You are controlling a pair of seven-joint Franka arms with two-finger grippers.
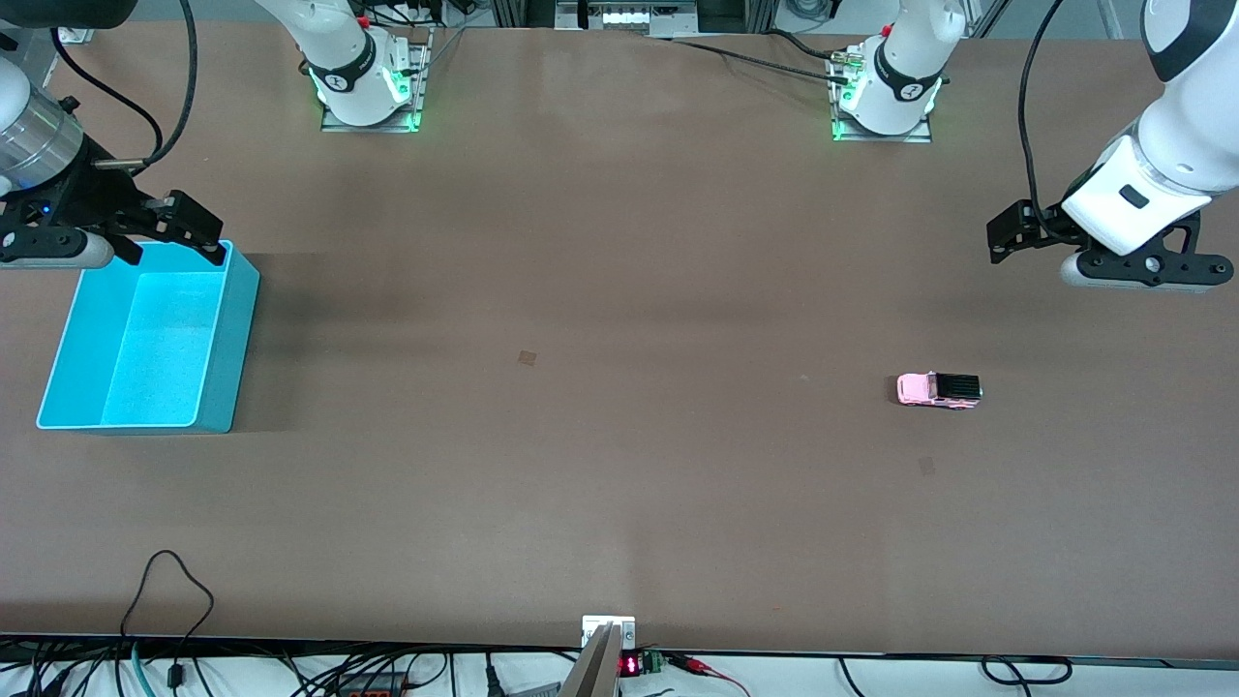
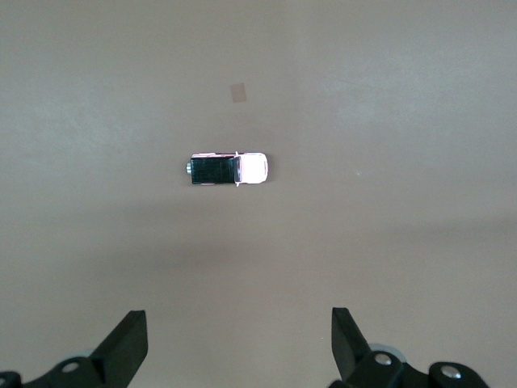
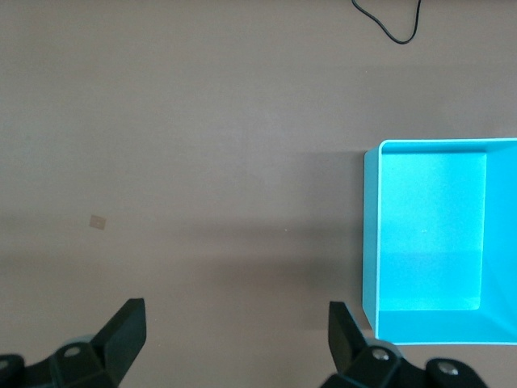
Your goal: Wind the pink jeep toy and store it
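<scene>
While both sets of fingers are spread wide and empty, the pink jeep toy (image 1: 939, 390) is approached by neither. It is seen on the counter (image 1: 619, 484) ahead of the left gripper (image 2: 240, 343), its long axis crosswise to the fingers (image 2: 128, 343). The right gripper (image 3: 236, 339) hangs over the blue bin's (image 1: 227, 339) edge, well apart from the toy.

- Left gripper (image 1: 1007, 237): raised at the left arm's end of the table, fingers spread wide, empty.
- Right gripper (image 1: 189, 232): raised at the right arm's end, fingers spread wide, empty.

I can read no words or brand names anywhere from where my grippers hang. The only sign-like thing is a small red lit display (image 1: 629, 665) at the table (image 1: 619, 503) edge nearest the front camera, its figures too small to read.
</scene>
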